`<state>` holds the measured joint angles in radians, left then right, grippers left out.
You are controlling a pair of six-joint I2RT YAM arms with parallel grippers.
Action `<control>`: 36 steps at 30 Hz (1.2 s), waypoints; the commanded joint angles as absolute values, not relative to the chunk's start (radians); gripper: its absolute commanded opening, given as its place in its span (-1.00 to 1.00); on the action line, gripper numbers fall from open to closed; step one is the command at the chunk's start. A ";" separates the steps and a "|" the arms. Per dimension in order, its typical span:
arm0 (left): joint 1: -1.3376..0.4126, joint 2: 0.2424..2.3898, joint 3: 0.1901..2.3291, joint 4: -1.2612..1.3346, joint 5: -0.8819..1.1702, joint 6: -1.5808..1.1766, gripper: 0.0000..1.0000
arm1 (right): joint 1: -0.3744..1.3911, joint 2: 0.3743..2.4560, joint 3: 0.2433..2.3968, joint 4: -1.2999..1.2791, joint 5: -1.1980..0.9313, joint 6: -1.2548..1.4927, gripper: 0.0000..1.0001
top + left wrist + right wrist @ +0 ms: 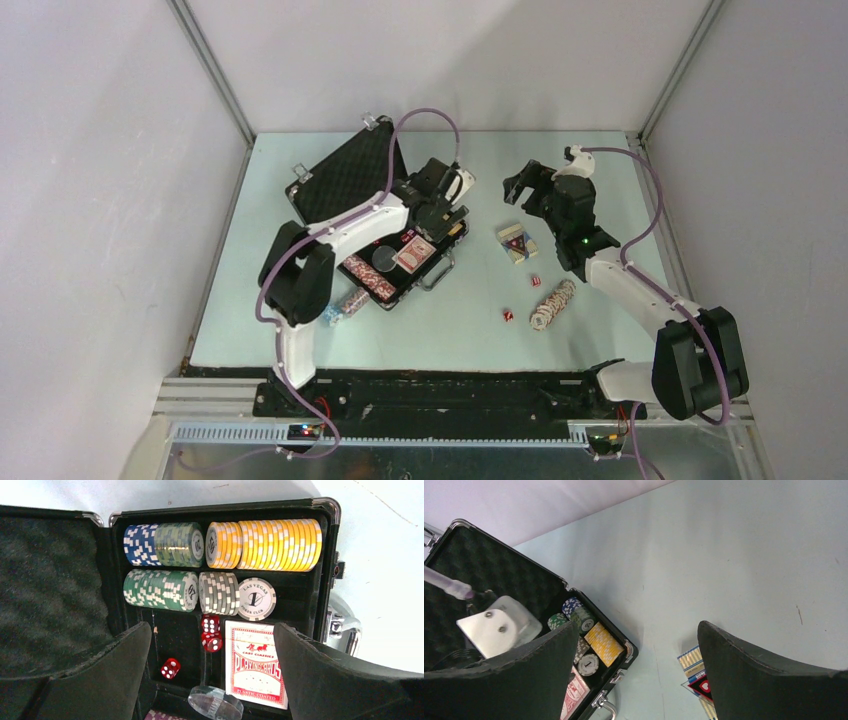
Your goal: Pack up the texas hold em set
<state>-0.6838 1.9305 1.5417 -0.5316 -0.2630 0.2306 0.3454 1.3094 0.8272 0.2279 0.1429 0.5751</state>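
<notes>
Spread left fingers [90, 680] above open case [340, 180], long axis diagonal, handle [440, 275] near-right.

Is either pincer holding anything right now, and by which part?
Nothing is held: left pincer open over the case, right pincer open over the table.

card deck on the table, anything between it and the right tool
Nothing visible. The open right tool hangs just beyond the card deck, only bare table between them. The red dice and the row of chips lie on the deck's near side.
</notes>
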 commanded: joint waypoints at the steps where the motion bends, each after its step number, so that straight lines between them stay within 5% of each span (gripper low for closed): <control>1: -0.679 1.968 1.604 -0.592 -0.240 0.286 0.99 | 0.345 1.309 0.864 0.238 0.151 0.580 0.83; 36: -0.728 2.119 1.694 -0.558 -0.383 0.332 0.99 | 0.323 1.319 0.864 0.240 0.099 0.599 0.82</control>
<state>-0.7185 2.1136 1.6665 -0.6079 -0.3046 0.3153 0.3290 1.3113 0.8272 0.2188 0.1081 0.5922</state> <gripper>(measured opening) 0.996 0.912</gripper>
